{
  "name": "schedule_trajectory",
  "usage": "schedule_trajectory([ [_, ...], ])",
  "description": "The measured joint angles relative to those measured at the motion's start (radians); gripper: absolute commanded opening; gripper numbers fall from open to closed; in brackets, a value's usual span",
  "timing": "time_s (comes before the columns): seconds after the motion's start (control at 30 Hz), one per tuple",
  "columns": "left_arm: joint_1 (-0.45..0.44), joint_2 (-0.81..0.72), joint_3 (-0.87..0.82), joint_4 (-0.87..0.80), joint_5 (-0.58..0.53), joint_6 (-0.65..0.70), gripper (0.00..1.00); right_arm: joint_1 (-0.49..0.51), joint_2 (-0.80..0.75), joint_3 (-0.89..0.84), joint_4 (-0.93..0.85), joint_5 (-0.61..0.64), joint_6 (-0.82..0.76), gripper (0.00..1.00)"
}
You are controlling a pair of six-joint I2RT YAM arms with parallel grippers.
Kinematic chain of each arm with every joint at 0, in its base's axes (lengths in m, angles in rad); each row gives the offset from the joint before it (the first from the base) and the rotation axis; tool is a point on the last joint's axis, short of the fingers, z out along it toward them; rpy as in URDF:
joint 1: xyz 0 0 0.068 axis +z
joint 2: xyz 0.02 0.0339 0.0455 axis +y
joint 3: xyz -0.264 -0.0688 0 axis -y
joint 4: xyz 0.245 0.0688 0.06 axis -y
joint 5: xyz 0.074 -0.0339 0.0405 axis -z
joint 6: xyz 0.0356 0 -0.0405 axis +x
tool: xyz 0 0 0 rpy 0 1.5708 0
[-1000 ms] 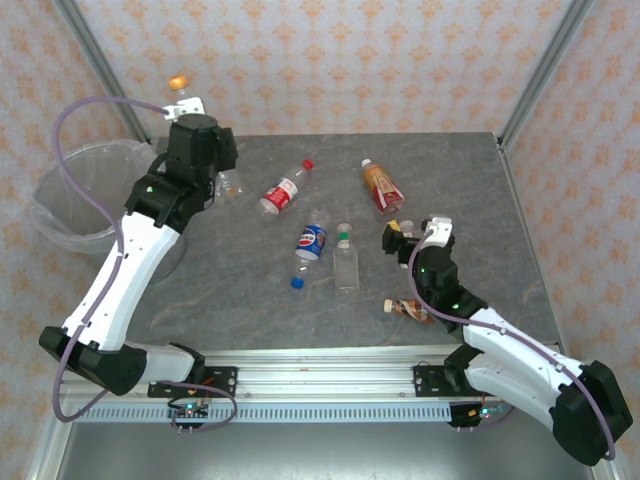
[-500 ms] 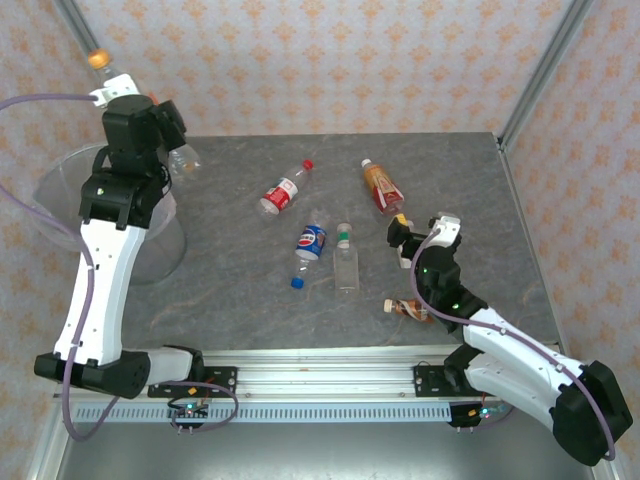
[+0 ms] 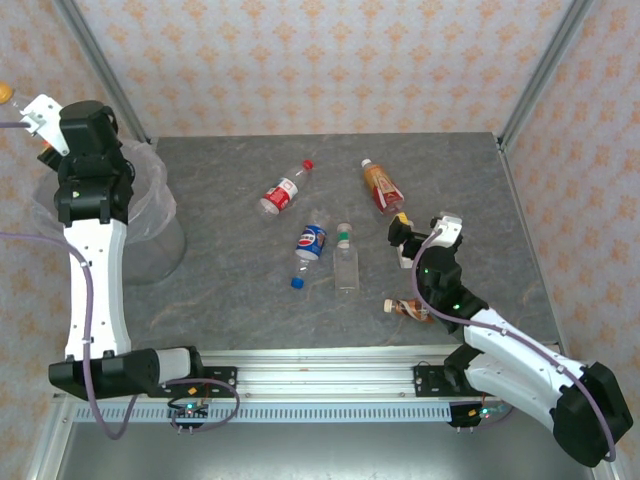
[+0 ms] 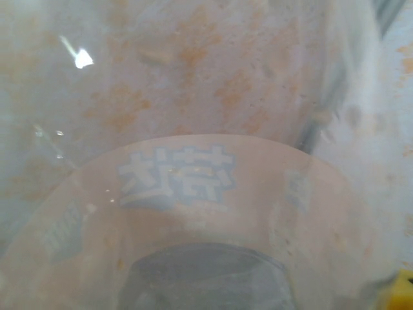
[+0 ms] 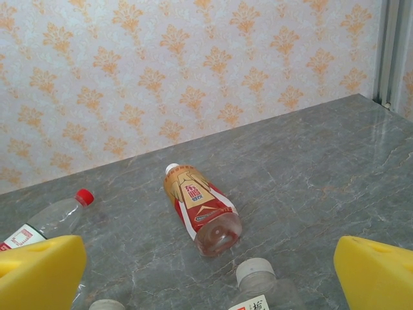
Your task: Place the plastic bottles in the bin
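Left gripper [image 3: 35, 112] is raised at the far left, above the bin [image 3: 165, 250], and is clamped on the orange-capped bottle [image 3: 6, 93]; in the left wrist view the clear wall and pale label of that bottle are pressed close to the lens, with one yellow pad [image 4: 403, 292] at the corner. Right gripper [image 3: 410, 240] is held well above the table [image 3: 470, 180] with its jaws wide apart and nothing between them; a white-capped bottle [image 5: 255, 274] lies just below it and the orange-labelled bottle [image 5: 201, 213] a little beyond. Left on the table are also the red-capped bottle [image 3: 283, 190], the blue-labelled bottle [image 3: 310, 243], the green-capped bottle [image 3: 346, 265] and a brown bottle [image 3: 408, 308] beside the right arm — all lying on their sides. The bottles are judged to be empty or nearly so: light, thin-walled, easily dented, smooth and apt to roll on the hard top. A hold is best taken across the body at the label, jaws square to the long axis — the neck is stiffer but narrow, and a shoulder grip is likely to slip. Release over the wide bin should need little accuracy.
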Motion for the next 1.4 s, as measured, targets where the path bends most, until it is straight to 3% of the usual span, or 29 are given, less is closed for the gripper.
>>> schedule_trajectory([
  [0.13, 0.054, 0.05, -0.01, -0.013, 0.053, -0.045, 0.0, 0.0, -0.006, 0.003, -0.016, -0.019, 0.0, 0.99],
  [0.4, 0.058, 0.14, -0.055, -0.063, 0.111, -0.071, 0.0, 0.0, -0.01, 0.005, -0.031, -0.04, 0.0, 0.99],
  [0.47, 0.058, 0.135, -0.1, -0.062, 0.132, -0.075, 0.1, 0.0, -0.01, 0.005, -0.034, -0.044, 0.0, 0.99],
  [0.8, 0.058, 0.124, -0.246, -0.05, 0.184, -0.097, 0.13, 0.0, -0.008, 0.008, -0.039, -0.063, 0.0, 0.99],
  [1.1, 0.06, 0.125, -0.288, -0.025, 0.226, -0.116, 0.23, 0.0, 0.034, 0.029, -0.057, -0.098, 0.0, 0.99],
  [1.3, 0.06, 0.143, -0.341, -0.018, 0.268, -0.143, 0.31, 0.0, 0.057, 0.036, -0.065, -0.117, 0.0, 0.99],
  [1.4, 0.06, 0.156, -0.348, -0.017, 0.28, -0.161, 0.42, 0.0, 0.065, 0.043, -0.071, -0.124, 0.0, 0.99],
])
